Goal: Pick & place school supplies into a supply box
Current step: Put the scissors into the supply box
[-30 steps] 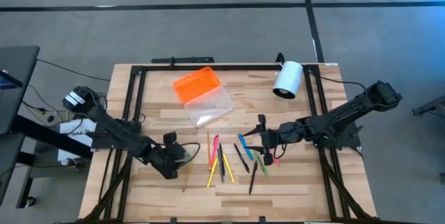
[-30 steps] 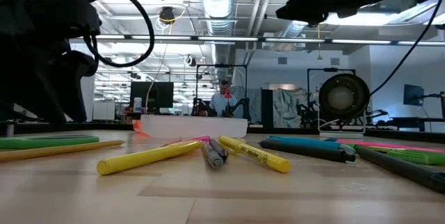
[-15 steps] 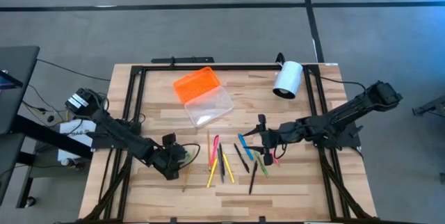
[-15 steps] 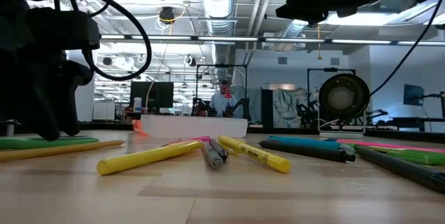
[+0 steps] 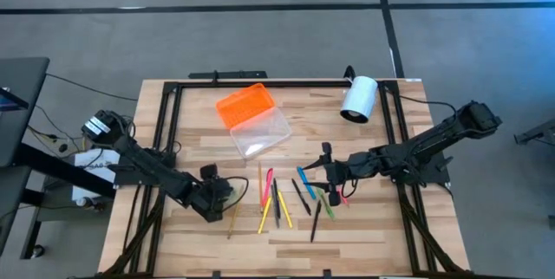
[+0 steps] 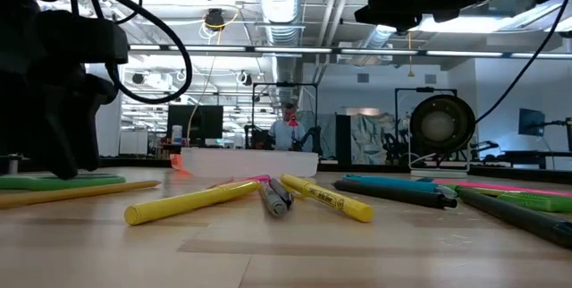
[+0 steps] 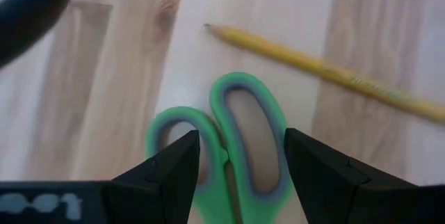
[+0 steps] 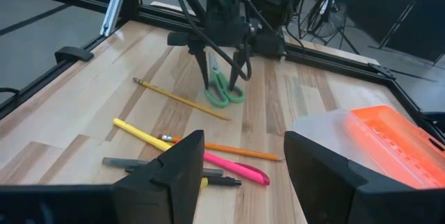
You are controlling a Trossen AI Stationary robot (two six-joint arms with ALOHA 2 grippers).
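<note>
Pick step: the left gripper [image 7: 240,158], jaws spread, straddles the green-handled plastic scissors [image 7: 233,144] near the desk's left edge; next, pinch the handles squarely.

Right gripper [image 8: 240,156] waits, jaws spread.

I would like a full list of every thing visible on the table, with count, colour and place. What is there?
scissors: one, green handles, table's left part, lying between the left gripper's fingers
wooden pencils: two, one yellow, beside the scissors, one orange, by the pink pen
pens: a scattered group, pink, yellow, blue, green, black, table's middle
supply box: one, clear base, open, behind the pens
lid: one, orange, attached at the box's far side
white cylinder: one, far right corner
left gripper: open, down over the scissors
right gripper: open, above the pens' right side
</note>
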